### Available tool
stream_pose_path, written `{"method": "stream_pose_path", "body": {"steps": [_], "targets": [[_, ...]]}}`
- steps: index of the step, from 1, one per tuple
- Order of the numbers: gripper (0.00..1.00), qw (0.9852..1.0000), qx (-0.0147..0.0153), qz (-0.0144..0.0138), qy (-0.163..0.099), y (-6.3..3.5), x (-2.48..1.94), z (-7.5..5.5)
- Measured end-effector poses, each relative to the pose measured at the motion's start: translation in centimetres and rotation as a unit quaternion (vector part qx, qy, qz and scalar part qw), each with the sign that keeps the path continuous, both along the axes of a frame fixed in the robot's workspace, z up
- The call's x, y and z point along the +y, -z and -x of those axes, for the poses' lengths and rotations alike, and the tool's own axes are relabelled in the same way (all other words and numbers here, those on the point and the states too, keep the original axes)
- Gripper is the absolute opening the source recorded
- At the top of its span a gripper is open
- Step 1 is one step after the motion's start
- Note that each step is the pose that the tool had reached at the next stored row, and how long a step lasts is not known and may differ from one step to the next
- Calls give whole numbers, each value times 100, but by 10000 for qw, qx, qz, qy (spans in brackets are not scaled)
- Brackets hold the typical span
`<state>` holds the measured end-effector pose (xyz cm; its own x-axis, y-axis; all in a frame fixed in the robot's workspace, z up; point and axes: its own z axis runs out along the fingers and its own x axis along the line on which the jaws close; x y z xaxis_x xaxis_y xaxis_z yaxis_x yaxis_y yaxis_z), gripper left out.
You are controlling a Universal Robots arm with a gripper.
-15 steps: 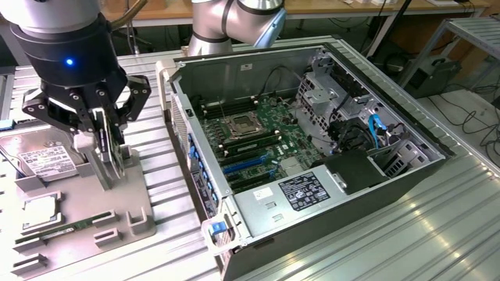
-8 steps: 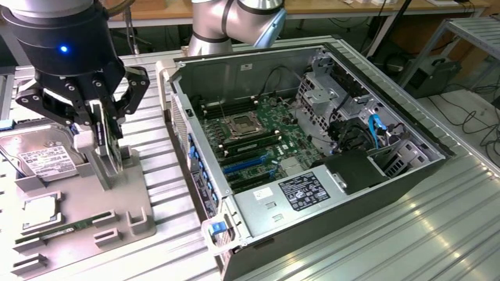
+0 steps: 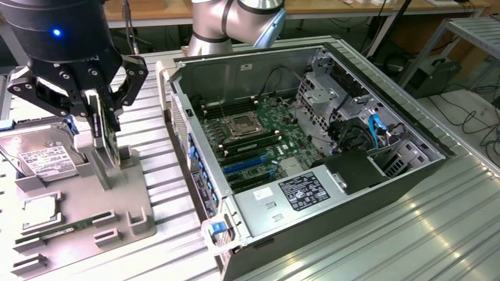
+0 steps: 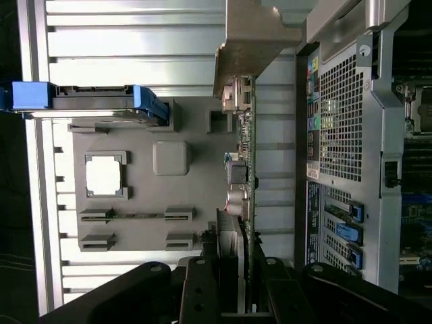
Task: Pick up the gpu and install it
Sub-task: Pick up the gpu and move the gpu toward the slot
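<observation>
Gripping the gpu (image 3: 105, 140) by its 2 flat faces with partly closed fingers (image 3: 74, 100); holding it upright over the grey fixture tray (image 3: 78, 205), beside the open computer case (image 3: 375, 234), probably to keep its connector edge free.

We see bright, even light; white glare streaks the ribbed metal bench (image 3: 437, 234), and the gripper (image 3: 102, 132) looks dark.

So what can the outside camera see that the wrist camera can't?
Exterior view: the robot arm, the power supply and a blue cable inside the computer case. Wrist view: the coloured ports on the case's back and the metal bracket of the gpu. Both: the fingers gripping the gpu, the grey tray and the hard drive.
</observation>
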<state>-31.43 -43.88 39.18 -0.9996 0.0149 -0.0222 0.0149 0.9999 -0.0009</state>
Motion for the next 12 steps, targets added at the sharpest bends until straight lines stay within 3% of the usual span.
{"method": "stream_pose_path", "body": {"steps": [12], "targets": [[28,10000,0,0,0,-267,0,0]]}}
